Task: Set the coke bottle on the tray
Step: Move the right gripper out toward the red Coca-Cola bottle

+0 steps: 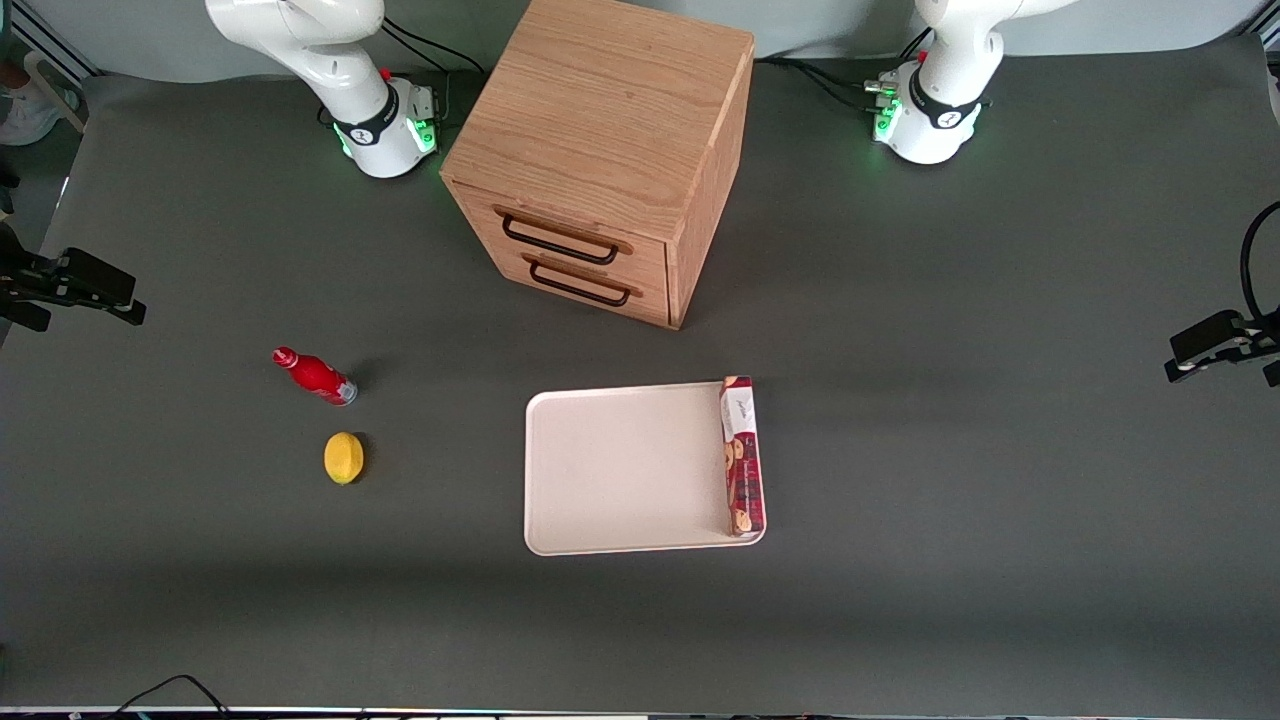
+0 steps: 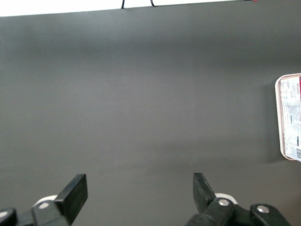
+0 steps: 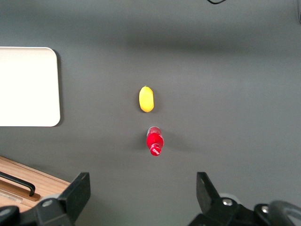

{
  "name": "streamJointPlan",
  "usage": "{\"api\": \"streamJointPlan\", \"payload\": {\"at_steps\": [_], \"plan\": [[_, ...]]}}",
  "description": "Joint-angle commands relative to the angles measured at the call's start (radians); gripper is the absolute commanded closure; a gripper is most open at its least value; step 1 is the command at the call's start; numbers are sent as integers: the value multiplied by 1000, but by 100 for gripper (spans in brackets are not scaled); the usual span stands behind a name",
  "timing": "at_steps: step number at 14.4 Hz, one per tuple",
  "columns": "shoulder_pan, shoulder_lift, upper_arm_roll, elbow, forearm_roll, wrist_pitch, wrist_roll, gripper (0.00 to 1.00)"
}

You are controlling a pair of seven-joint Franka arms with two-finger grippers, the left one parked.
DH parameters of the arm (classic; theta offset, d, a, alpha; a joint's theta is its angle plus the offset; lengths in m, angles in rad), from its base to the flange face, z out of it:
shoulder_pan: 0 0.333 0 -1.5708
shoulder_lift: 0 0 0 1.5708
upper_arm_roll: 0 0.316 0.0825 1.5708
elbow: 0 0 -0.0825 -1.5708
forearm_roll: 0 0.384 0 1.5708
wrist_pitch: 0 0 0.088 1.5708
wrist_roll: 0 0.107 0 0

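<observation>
Lemon [image 1: 344, 458], matte yellow and oval, is lying nearest the front camera, and just beside it, a little farther from that camera, the coke bottle [image 1: 314, 375] is standing on the grey mat, glossy red, contoured, silvery at its base, untouched. Well apart from the lemon toward the parked arm's end, the tray [image 1: 620, 470] is waiting, smooth cream, low-rimmed, mostly bare, with a long printed cookie box [image 1: 742, 456] lying along one rim. Gripper [image 3: 143, 190] is hovering high above the bottle, jaws spread wide, judged ready to descend.
</observation>
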Motion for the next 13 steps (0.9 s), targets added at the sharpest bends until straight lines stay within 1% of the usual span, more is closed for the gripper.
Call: {"api": "streamJointPlan", "payload": {"at_steps": [1,4,6,8,10,13], "plan": [[6,0,-7,25,19,-24,35,0],[6,1,-3,20,15,-26,35,0],[7,-8,2,-11,13,-85,39,0],[6,-58,3,-150,13,-64,41,0],[1,-135,-3,-352,7,50,41,0],[-8,-186,-15,-653,3,323,40,0]]}}
